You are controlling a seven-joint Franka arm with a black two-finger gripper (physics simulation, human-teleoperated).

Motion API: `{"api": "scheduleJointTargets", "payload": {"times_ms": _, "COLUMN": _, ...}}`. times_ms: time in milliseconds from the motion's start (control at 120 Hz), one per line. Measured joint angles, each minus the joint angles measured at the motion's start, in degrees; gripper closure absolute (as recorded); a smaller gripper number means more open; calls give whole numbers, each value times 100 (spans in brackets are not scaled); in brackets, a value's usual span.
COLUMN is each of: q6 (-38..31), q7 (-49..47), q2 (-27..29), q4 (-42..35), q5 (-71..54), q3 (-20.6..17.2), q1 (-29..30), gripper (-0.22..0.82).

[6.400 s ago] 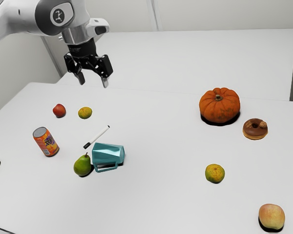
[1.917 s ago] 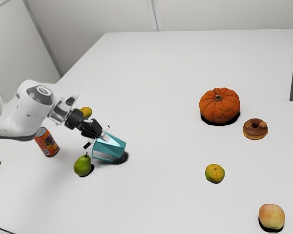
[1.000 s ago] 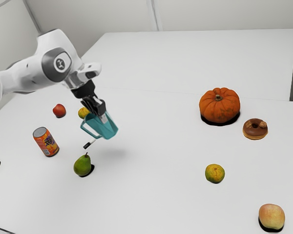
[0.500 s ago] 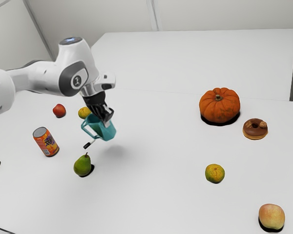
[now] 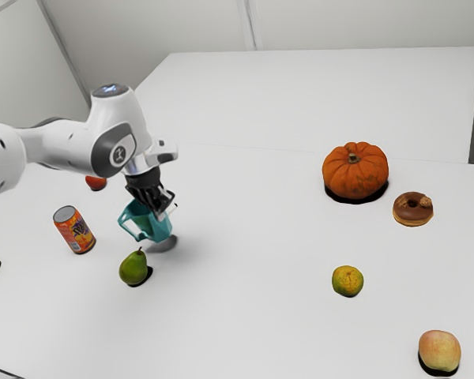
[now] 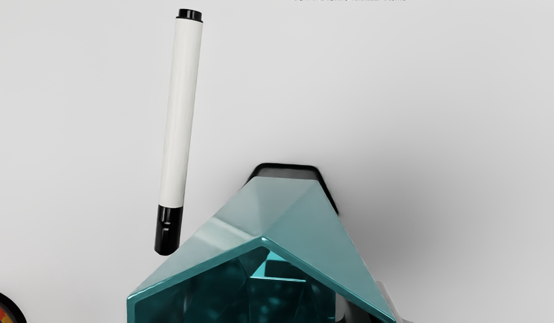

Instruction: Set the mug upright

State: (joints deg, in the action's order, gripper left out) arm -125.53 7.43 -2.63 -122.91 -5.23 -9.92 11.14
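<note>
My gripper (image 5: 163, 208), at the exterior view's left, is shut on the wall of the teal mug (image 5: 157, 229). The mug leans slightly, mouth up and handle toward the exterior view's left, close over its shadow; whether its base touches the table I cannot tell. In the wrist view the gripper (image 6: 364, 308) has one finger inside the mug (image 6: 295, 211) and one outside. A white marker with black ends (image 6: 179, 116) lies beside the mug. The green pear (image 5: 133, 268) stands just in front of it.
On the white table (image 5: 253, 316) are an orange can (image 5: 75, 230) and a red fruit (image 5: 95, 182), both left of the mug. Farther right stand a pumpkin (image 5: 355, 171), a donut (image 5: 413, 208), a mandarin (image 5: 347, 281) and an apple (image 5: 439, 350).
The mug, first lying on its side, was gripped, raised and turned toward upright. Over the last half second my gripper has carried it lower and toward the exterior view's left.
</note>
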Motion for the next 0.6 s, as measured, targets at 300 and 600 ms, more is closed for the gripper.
{"api": "scheduleJointTargets", "payload": {"times_ms": 300, "q6": -257, "q7": -334, "q2": -6, "q4": -206, "q5": -199, "q3": -2, "q1": -143, "gripper": 79}}
{"api": "scheduleJointTargets", "payload": {"times_ms": 600, "q6": -401, "q7": -552, "q2": -127, "q4": -218, "q5": -222, "q3": 1, "q1": -80, "gripper": 79}}
